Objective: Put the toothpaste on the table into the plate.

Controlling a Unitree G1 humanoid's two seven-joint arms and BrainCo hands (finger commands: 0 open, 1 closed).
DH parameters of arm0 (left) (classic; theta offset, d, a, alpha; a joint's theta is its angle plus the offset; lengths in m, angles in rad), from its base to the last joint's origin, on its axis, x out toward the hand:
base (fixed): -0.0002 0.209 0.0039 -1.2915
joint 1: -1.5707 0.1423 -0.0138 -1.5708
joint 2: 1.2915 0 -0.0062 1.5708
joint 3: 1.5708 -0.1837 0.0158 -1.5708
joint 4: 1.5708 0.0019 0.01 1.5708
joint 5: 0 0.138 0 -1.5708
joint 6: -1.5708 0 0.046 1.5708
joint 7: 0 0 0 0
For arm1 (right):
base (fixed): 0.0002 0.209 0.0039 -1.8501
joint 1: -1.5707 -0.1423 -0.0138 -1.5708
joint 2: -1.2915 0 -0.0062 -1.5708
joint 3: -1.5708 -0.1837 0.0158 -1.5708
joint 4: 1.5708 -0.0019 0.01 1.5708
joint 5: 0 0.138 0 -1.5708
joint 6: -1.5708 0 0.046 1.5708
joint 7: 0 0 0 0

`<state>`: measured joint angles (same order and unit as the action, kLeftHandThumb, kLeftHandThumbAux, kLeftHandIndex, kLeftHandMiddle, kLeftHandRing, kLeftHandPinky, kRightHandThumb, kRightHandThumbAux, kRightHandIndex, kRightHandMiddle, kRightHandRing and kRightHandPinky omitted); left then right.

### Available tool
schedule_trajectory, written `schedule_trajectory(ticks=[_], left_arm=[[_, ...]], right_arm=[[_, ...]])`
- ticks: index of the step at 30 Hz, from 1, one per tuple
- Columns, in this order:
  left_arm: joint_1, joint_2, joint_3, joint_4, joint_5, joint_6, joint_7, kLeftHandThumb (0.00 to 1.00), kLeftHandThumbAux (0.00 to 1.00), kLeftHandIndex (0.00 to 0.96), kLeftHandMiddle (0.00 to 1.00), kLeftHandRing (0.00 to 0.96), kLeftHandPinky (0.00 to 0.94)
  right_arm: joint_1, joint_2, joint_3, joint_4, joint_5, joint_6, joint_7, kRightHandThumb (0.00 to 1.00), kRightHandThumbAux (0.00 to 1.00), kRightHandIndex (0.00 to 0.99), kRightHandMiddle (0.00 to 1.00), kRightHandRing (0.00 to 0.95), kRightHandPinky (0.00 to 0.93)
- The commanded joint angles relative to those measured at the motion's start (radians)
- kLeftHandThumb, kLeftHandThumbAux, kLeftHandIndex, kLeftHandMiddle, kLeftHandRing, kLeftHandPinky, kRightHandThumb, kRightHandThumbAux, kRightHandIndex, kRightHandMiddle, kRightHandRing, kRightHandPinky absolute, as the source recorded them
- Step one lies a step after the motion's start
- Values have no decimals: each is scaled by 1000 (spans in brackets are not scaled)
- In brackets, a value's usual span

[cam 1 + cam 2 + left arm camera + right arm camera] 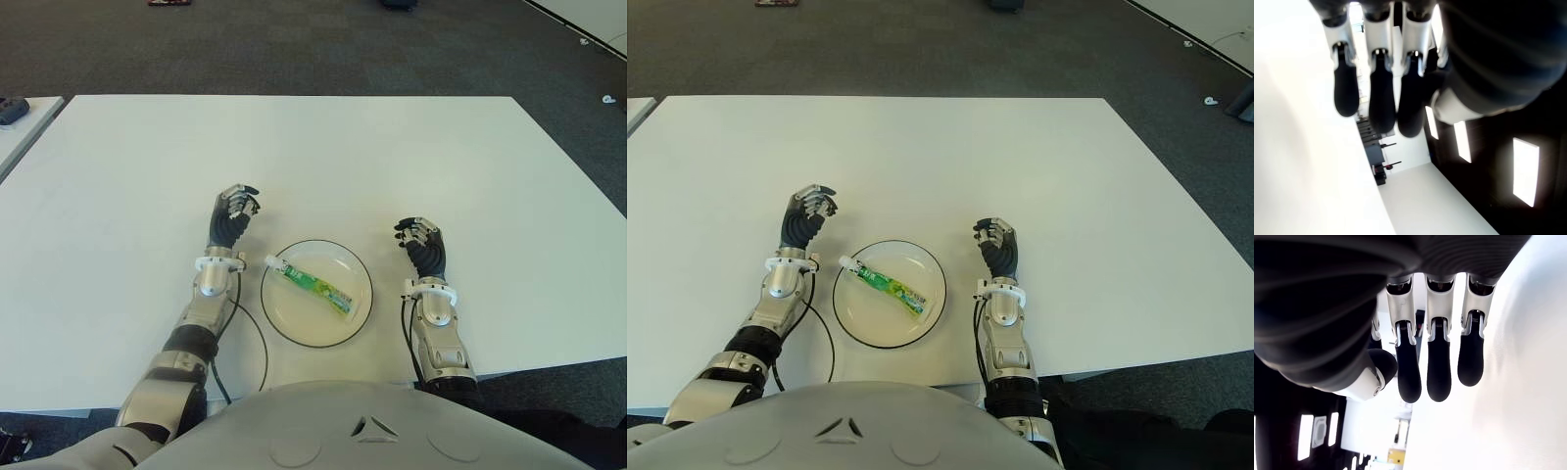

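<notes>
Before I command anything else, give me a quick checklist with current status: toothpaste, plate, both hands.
1. Toothpaste inside the plate: ok, lying diagonally.
2. Tube fully within the rim: no, the cap end reaches onto it.
3. Left hand empty, left of the plate: ok.
4. Right hand empty, right of the plate: ok.
5. Plate well on the table, away from its near edge: ok.

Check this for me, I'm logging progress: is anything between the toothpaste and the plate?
Nothing visible: the toothpaste already lies in the plate. The left hand and right hand flank it, holding nothing.
</notes>
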<state>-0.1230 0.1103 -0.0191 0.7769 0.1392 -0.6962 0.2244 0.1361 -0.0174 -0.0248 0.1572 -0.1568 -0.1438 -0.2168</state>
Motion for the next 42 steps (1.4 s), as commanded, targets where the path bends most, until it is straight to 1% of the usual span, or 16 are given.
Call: schedule_trajectory(ticks=[1, 4, 9, 12, 18, 26, 31, 36, 42], left_arm=[[24, -4, 10, 42, 8, 0, 9, 696, 720, 435, 629, 622, 598], [27, -4, 13, 49, 6, 11, 2, 696, 720, 436, 630, 627, 610], [34, -3, 15, 36, -2, 53, -12, 695, 720, 434, 613, 608, 572], [43, -3, 17, 15, -2, 84, -9, 695, 720, 434, 606, 601, 566], [56, -12, 26, -23, -12, 120, -4, 695, 720, 433, 599, 579, 542], [61, -23, 42, -36, -26, 123, -1, 696, 720, 433, 586, 558, 525], [61, -22, 50, -33, -23, 113, 2, 697, 720, 433, 587, 558, 528], [65, -18, 59, -41, -33, 126, -5, 697, 720, 433, 589, 559, 528], [69, -15, 68, -43, -29, 121, 4, 698, 720, 433, 588, 560, 536]], right_arm=[[-5, 4, -1, -3, 4, 23, 6, 708, 730, 426, 485, 490, 507], [-8, 4, -1, -1, 4, 24, 6, 708, 730, 426, 483, 486, 498], [-18, 3, -2, 8, 2, 29, 5, 708, 730, 426, 483, 485, 502], [-23, 1, -3, 12, 1, 31, 5, 709, 730, 426, 484, 485, 507], [-31, -5, -2, 18, -1, 46, 10, 710, 729, 427, 488, 489, 512], [-39, -10, -2, 24, 1, 56, 19, 711, 729, 427, 502, 496, 506], [-41, -9, -1, 28, 4, 48, 25, 712, 729, 427, 504, 494, 504], [-41, -9, 0, 26, 6, 48, 29, 712, 729, 428, 504, 493, 504], [-40, -7, 2, 24, 7, 49, 36, 712, 729, 428, 506, 496, 511]])
